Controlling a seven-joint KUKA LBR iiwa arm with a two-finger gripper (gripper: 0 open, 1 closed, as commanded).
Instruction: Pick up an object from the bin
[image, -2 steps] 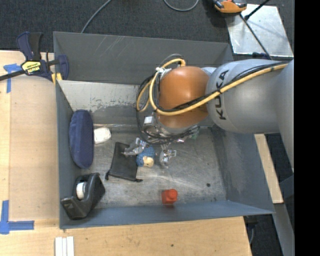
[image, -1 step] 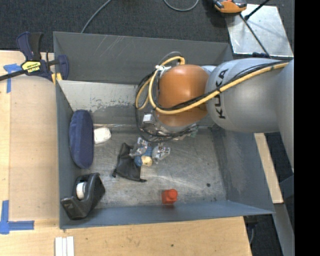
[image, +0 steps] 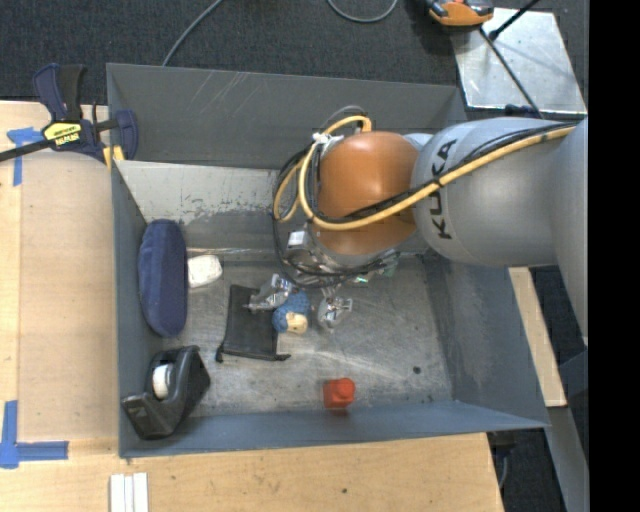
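My gripper (image: 303, 304) hangs low in the middle of the bin, below the arm's orange cover. It is open, with one metal fingertip (image: 272, 297) to the left and the other on the right. A small blue and cream thing (image: 291, 321) lies on the floor just in front of the gap between them; I cannot tell whether either finger touches it. A flat black pouch (image: 249, 324) lies right beside the left fingertip.
A dark blue oblong case (image: 163, 276) lies along the left wall, with a white lump (image: 203, 270) next to it. A black tape dispenser (image: 166, 391) fills the front left corner. A small red thing (image: 339, 392) sits near the front wall.
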